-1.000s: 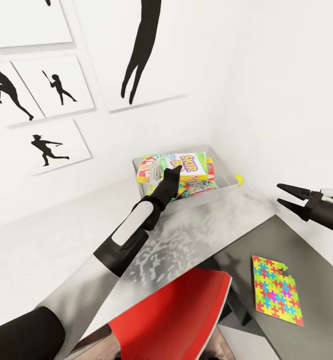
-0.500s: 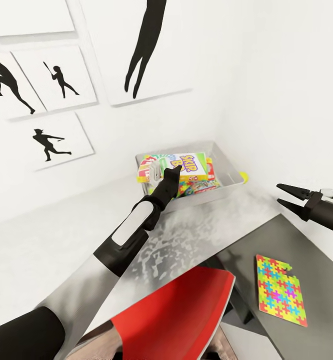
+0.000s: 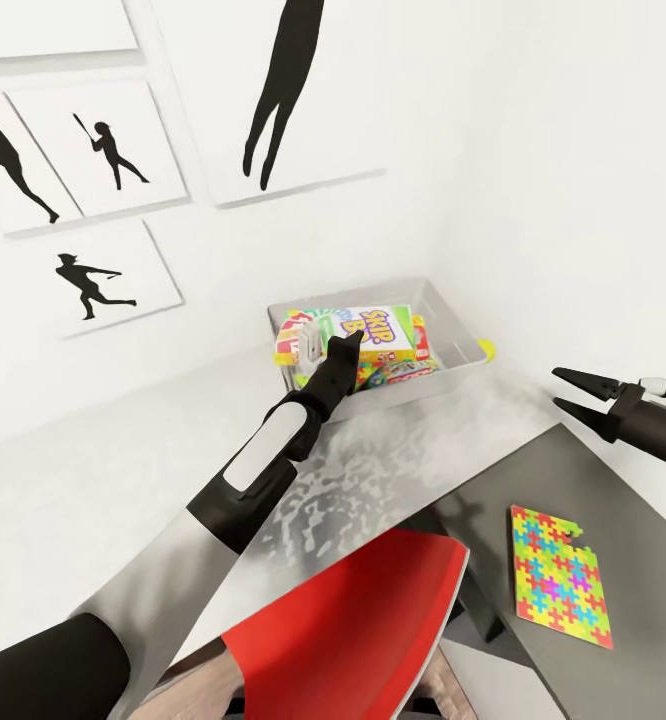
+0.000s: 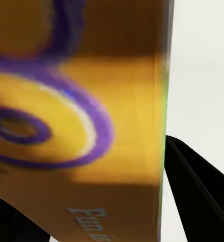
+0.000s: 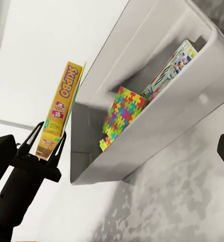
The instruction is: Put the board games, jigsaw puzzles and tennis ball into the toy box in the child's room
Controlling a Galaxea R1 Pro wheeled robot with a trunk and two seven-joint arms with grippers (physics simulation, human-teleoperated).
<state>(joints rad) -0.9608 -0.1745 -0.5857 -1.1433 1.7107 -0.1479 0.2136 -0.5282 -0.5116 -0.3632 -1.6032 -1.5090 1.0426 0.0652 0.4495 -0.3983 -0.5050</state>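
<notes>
Near: red swivel chair (image 3: 358,625) seat low in the head view; just past it, the remaining jigsaw puzzle (image 3: 558,575) lies flat on the dark lower surface (image 3: 613,480), long axis running away from the robot, well apart from the bin. Right gripper (image 3: 565,392) hangs above that dark section, jaws spread wide, empty.

Mid: left gripper (image 3: 325,350) reaches over the near wall of the toy box (image 3: 458,345), clamped on the yellow board game (image 3: 378,332). Box held on edge, long axis roughly along the bin's length, printed face toward the head camera; in the right wrist view (image 5: 61,113) it stands upright between the fingers, above the bin rather than resting in it.

Far: bin on the light surface (image 3: 393,470) against the wall; another puzzle (image 5: 123,115) and a printed game box (image 5: 170,68) already lean inside. Tennis ball (image 3: 485,350) sits just outside the bin's near right corner.

Change over the last second: arms and held box unchanged relative to the bin; only the whole view shifted slightly, so camera drift. Release not yet made; judged next: open over the bin, then puzzle and ball
</notes>
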